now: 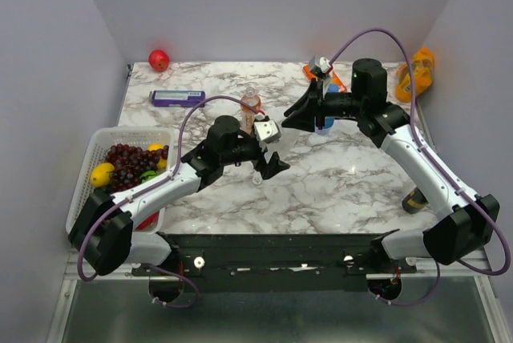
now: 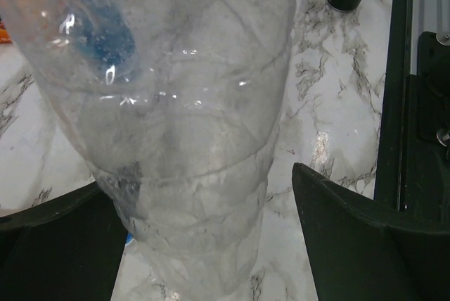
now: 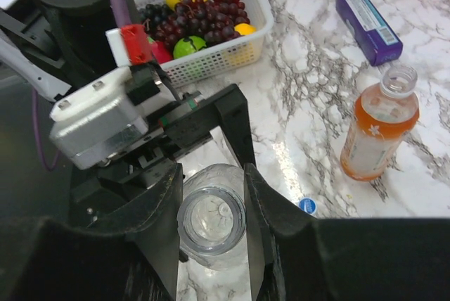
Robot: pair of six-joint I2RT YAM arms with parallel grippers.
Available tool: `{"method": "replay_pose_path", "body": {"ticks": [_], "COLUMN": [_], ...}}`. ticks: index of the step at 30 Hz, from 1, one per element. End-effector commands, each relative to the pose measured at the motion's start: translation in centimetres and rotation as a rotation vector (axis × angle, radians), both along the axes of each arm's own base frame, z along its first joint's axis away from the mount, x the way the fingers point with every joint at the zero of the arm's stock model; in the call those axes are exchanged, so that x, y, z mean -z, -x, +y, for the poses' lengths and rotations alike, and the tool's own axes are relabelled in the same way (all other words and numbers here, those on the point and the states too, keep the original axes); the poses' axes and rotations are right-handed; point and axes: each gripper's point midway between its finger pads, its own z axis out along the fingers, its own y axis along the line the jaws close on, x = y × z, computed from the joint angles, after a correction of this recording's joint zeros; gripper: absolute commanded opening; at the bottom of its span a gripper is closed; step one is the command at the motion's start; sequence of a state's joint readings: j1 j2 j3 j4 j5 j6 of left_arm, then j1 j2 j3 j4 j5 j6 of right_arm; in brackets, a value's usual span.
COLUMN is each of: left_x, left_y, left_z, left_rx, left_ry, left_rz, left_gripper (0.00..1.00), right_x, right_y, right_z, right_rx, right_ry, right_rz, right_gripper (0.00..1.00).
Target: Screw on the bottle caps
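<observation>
Whitish cap [image 3: 211, 220] sits on the mouth of the clear bottle [image 2: 176, 139], which is held in the air over the middle of the table [image 1: 337, 191], well in from every edge. The right gripper [image 3: 211, 192] hangs over it, jaws clenched on the bottle's neck. The left gripper [image 2: 197, 181] straddles the bottle's body with jaws spread and a gap at one finger, so we read it as released. We judge the step in hand to be passing the bottle to the left gripper. Next, the left jaws should clamp the body before the right jaws let go. The orange bottle [image 3: 376, 132] stands uncapped nearer the far edge, and a blue cap [image 3: 306, 205] lies below the clear bottle.
</observation>
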State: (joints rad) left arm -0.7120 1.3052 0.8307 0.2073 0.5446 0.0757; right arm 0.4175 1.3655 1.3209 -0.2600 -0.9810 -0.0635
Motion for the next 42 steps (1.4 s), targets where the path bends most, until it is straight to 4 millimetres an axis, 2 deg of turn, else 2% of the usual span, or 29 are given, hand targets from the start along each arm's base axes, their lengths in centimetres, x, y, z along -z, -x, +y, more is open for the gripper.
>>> {"method": "replay_pose_path", "body": {"ticks": [1, 8, 13, 16, 17, 18, 20, 21, 22, 23, 24, 25, 26, 27, 28, 29, 30, 31, 33, 34, 37, 38, 42], "left_x": [-1.3, -1.4, -0.4, 0.1, 0.4, 0.4, 0.6, 0.2, 0.3, 0.5, -0.3, 0.5, 0.5, -0.6, -0.1, -0.5, -2.0, -3.2, -5.4, -6.9, -9.0, -9.4, -9.7], "left_y": [0.2, 0.2, 0.5, 0.7, 0.7, 0.7, 0.5, 0.4, 0.3, 0.1, 0.3, 0.7, 0.2, 0.3, 0.5, 0.0, -0.6, -0.7, -1.5, -1.5, -2.0, -2.3, -4.2], "left_z": [-1.1, -1.1, -0.3, 0.2, 0.3, 0.4, 0.9, 1.3, 2.0, 2.7, 3.4, 4.4, 5.6, 6.7, 7.8, 9.0, 10.7, 11.6, 13.7, 14.1, 14.7, 14.9, 16.7], "left_rx": [0.037, 0.031, 0.016, 0.008, 0.006, 0.0, -0.024, -0.034, -0.053, -0.076, -0.084, -0.097, -0.144, -0.178, -0.222, -0.278, -0.379, -0.453, -0.581, -0.595, -0.614, -0.617, -0.712], "left_ry": [0.048, 0.056, 0.024, 0.009, 0.005, 0.004, -0.008, -0.007, -0.025, -0.044, -0.049, -0.091, -0.11, -0.1, -0.113, -0.109, -0.091, -0.06, 0.005, 0.038, 0.102, 0.093, 0.09], "left_rz": [-0.002, 0.003, 0.023, 0.034, 0.04, 0.04, 0.052, 0.046, 0.063, 0.064, 0.038, 0.06, 0.051, 0.017, 0.032, 0.027, -0.001, 0.036, 0.073, 0.086, 0.063, 0.027, -0.039], "left_gripper": [0.94, 0.75, 0.68, 0.56, 0.44, 0.4, 0.34, 0.33, 0.33, 0.28, 0.22, 0.16, 0.06, 0.0, 0.0, 0.0, 0.0, 0.0, 0.0, 0.0, 0.0, 0.0, 0.0], "right_x": [-0.9, -0.6, -0.7, -1.1, -1.1, -1.2, -2.6, -2.5, -2.9, -5.0, -4.1, -4.5, -5.2, -3.6, -3.0, -2.3, -1.9, 0.0, 2.4, 3.6, 8.5, 10.1, 14.0], "right_y": [1.5, 2.0, 2.0, 2.2, 2.4, 2.5, 2.5, 2.7, 2.3, 1.5, 1.2, 0.5, -0.9, -1.8, -2.7, -3.5, -3.5, -4.5, -5.7, -6.1, -7.2, -7.4, -8.2], "right_z": [0.8, 0.9, 0.9, 1.0, 1.2, 1.2, 1.2, 0.9, 0.7, 0.3, 0.0, -0.2, -0.6, -0.7, -0.8, -0.9, -1.1, -0.8, -0.8, -0.8, -0.3, 0.1, 1.9], "right_rx": [-0.059, -0.066, -0.063, -0.081, -0.103, -0.114, -0.127, -0.122, -0.126, -0.084, -0.072, -0.06, -0.008, 0.004, 0.018, 0.036, 0.025, 0.007, 0.028, 0.023, 0.011, 0.009, 0.006], "right_ry": [-0.042, -0.04, -0.04, -0.047, -0.05, -0.052, -0.055, -0.026, 0.0, 0.017, 0.066, 0.094, 0.128, 0.18, 0.211, 0.245, 0.273, 0.309, 0.366, 0.393, 0.523, 0.574, 0.633], "right_rz": [0.014, 0.013, 0.004, 0.001, 0.009, 0.012, -0.03, -0.013, -0.106, -0.192, -0.17, -0.238, -0.275, -0.233, -0.23, -0.223, -0.207, -0.2, -0.167, -0.178, -0.203, -0.213, -0.209], "right_gripper": [0.1, 0.1, 0.11, 0.15, 0.17, 0.29, 0.48, 0.59, 0.62, 0.64, 0.66, 0.66, 0.66, 0.66, 0.66, 0.65, 0.64, 0.63, 0.63, 0.64, 0.67, 0.68, 0.72]}}
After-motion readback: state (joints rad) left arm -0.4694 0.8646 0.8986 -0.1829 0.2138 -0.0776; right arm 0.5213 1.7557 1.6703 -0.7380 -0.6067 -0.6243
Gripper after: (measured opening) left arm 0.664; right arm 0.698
